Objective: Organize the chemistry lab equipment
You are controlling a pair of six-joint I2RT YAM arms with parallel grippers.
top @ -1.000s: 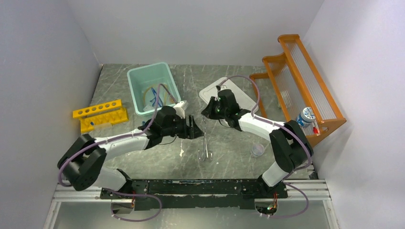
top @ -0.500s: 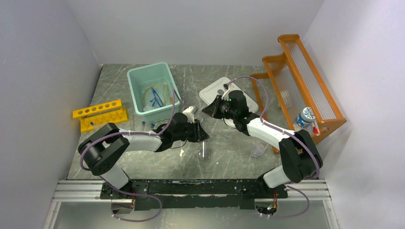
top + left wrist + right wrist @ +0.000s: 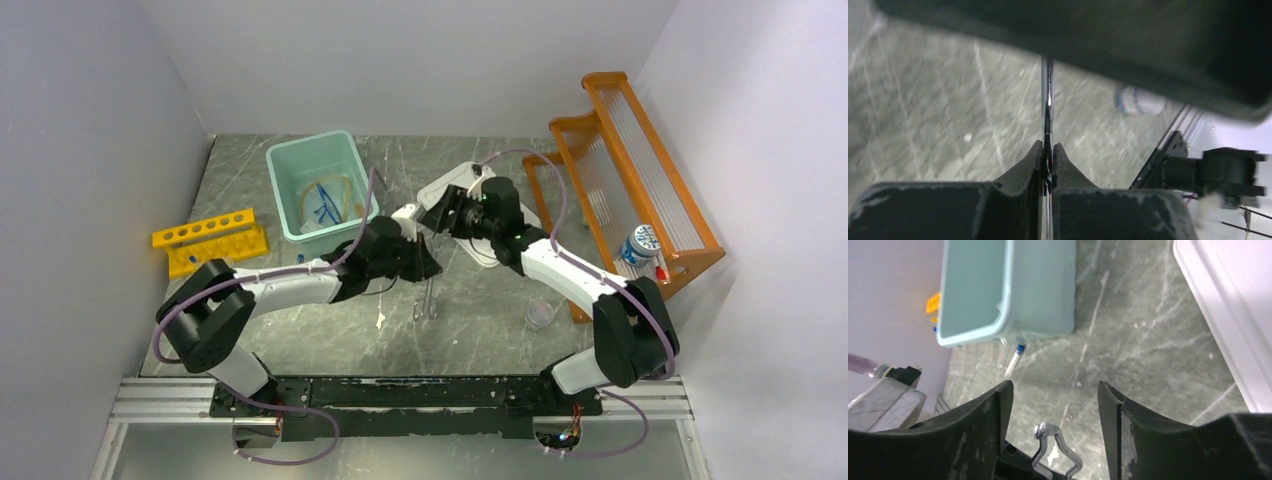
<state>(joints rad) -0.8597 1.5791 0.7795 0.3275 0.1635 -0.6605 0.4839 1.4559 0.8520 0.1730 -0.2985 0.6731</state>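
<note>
Top external view: the silver forceps [image 3: 428, 297] are about mid-table. Their long axis runs pretty much far-to-near, with the ring handles pointing toward the arm bases and the other end up at the left gripper [image 3: 428, 268]. I can't tell whether the handles rest on the table or hang just above it.

On the left wrist cam that gripper's fingers [image 3: 1030, 165] are squeezed together on the thin steel shaft, which runs straight out ahead between them, so it's clamped on the forceps.

The right gripper [image 3: 432, 215] sits just beyond the left one, on the far side. On its own cam the jaws stand well apart with nothing pinched between them, just the forceps' curved tips in view against the marble tabletop.

Other stuff: the teal bin [image 3: 318, 185] is at the far left of centre, and a test tube with a blue cap [image 3: 1014, 356] lies on the table just beside it. The white tray [image 3: 450, 185] is behind the right gripper. The yellow tube rack [image 3: 210, 240] is off to the left, and the clear cup [image 3: 540, 315] is near the right arm.
</note>
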